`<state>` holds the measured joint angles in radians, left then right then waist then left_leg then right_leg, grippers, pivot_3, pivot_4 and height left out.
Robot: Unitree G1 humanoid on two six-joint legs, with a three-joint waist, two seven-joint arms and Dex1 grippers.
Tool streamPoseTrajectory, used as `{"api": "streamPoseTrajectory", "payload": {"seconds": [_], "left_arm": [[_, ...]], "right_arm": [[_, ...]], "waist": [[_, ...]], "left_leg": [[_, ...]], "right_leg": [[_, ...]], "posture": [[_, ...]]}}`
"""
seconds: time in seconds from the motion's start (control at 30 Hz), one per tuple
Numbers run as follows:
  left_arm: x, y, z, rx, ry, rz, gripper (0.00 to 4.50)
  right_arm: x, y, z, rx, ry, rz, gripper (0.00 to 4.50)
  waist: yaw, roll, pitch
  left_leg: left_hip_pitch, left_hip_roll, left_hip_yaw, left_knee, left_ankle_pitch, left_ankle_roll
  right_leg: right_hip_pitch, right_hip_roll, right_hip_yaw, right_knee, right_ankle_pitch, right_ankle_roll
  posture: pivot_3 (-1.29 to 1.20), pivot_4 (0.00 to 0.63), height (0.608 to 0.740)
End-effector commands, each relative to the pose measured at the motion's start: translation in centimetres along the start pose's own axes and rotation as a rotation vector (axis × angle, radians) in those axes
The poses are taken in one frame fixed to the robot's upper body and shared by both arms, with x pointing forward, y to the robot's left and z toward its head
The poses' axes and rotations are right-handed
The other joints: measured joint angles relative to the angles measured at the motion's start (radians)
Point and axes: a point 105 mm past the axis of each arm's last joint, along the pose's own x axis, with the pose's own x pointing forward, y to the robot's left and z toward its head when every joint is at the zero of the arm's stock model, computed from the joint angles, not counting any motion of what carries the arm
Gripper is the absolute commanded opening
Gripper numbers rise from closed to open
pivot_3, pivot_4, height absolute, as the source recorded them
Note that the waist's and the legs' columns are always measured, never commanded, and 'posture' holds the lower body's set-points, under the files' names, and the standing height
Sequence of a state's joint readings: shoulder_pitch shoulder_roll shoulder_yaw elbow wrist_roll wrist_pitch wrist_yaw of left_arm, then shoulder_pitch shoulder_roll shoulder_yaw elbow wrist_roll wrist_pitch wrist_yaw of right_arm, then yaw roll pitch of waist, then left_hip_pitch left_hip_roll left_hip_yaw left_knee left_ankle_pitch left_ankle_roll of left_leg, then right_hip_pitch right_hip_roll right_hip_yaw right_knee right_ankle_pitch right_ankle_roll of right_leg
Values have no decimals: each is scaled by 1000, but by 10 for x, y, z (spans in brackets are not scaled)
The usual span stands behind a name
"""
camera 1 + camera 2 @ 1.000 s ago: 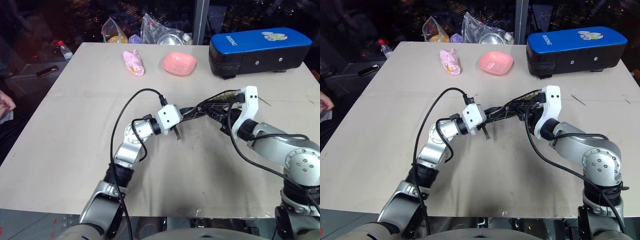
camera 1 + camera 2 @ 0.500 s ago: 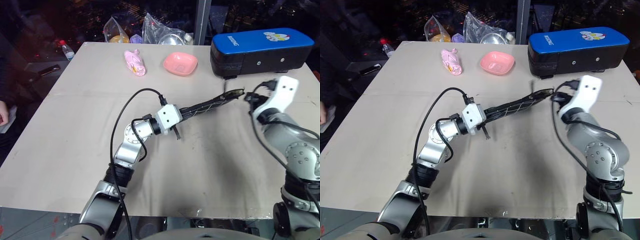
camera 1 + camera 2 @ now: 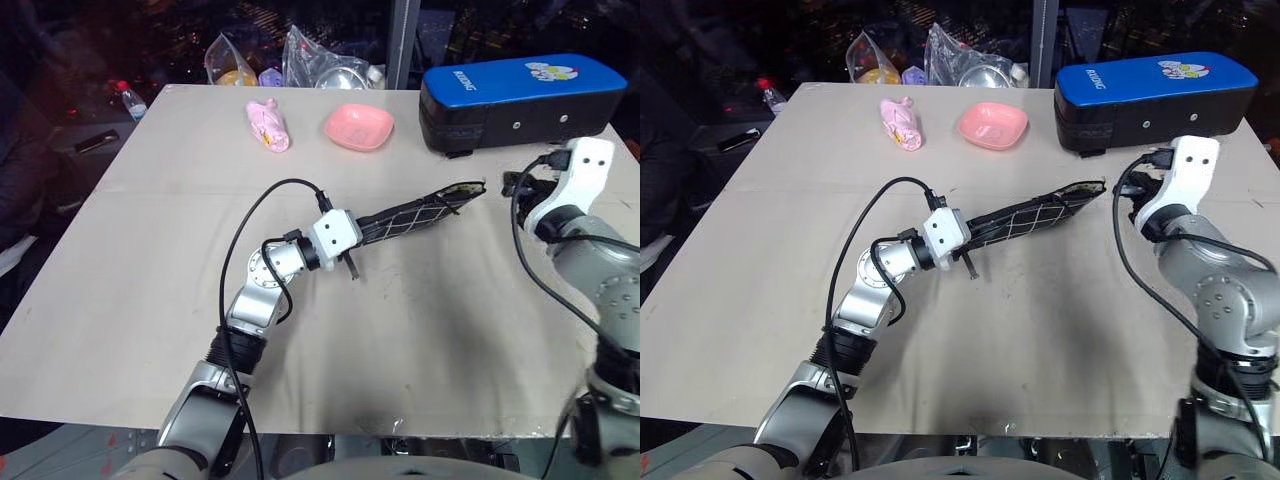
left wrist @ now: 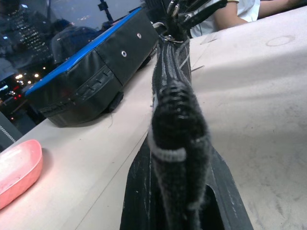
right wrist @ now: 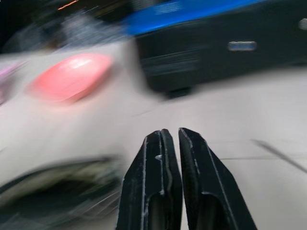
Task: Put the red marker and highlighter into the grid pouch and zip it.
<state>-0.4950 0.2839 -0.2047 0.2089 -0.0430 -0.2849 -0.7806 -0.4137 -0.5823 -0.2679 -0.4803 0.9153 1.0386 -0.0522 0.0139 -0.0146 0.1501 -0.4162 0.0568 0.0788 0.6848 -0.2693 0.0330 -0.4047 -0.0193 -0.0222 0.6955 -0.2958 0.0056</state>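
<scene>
The change is on the right side: a second ago the right claw (image 5: 171,136) sits at the far end of the grid pouch (image 3: 420,213), at the zipper pull (image 4: 167,37); half a second ago it is at the very tip, drawing outward; now it is apart from the pouch, off to the side, with bare table (image 3: 480,300) between its fingers and the pouch's tip; its two fingers stand a narrow slit apart and there is nothing between them; the blue-and-black case (image 3: 520,100) lies beyond it, and the pink dish (image 5: 72,76) further off toward the other arm.

The left claw (image 3: 366,230) does not change; it is clamped on the near end of the pouch, which runs straight out from its fingers as a flat strip held on edge, clear of the table along most of its length, its far tip pointing toward the right claw.

For the task, I read this as the zip still unfinished; the pull rests at the end farthest from the left claw and the upper edge gapes open toward the tip; whether the red marker and the highlighter are inside I cannot tell from outside the fabric; if they are, what remains is to finish the zip and set the pouch down.
</scene>
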Motion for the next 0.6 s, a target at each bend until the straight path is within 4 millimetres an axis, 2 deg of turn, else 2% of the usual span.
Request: {"api": "streamPoseTrajectory", "payload": {"seconds": [0.03,0.1,0.23,0.4,0.5,0.6], "left_arm": [[2,7,12,33,-51,21,0],[3,7,12,33,-52,21,0],[4,6,13,32,-56,21,0],[3,6,12,31,-55,20,0],[4,5,13,30,-56,19,0],[4,6,13,30,-56,23,0]], "right_arm": [[-12,25,7,-68,-12,164,1901],[-14,31,10,-79,-39,209,2871],[-18,55,11,-100,-127,346,2871],[-12,72,-8,-205,-151,392,2871],[-4,73,-15,-218,-163,376,2871],[8,59,-13,-199,-205,275,2871]], "waist": [[-1,0,0],[-4,0,0],[-3,0,0],[-2,0,0],[-2,0,0],[-2,0,0]], "left_leg": [[0,0,0,0,0,0],[0,0,0,0,0,0],[0,0,0,0,0,1],[0,0,0,0,0,1],[0,0,0,1,0,-1],[1,0,0,1,2,-3]], "right_leg": [[0,0,0,0,0,0],[0,0,0,0,0,0],[0,1,0,1,0,0],[0,1,0,0,0,0],[0,1,0,0,0,0],[0,1,0,1,0,0]], "posture": [[0,150,716],[0,150,716],[0,150,716],[0,150,716],[0,150,716],[0,150,716]]}}
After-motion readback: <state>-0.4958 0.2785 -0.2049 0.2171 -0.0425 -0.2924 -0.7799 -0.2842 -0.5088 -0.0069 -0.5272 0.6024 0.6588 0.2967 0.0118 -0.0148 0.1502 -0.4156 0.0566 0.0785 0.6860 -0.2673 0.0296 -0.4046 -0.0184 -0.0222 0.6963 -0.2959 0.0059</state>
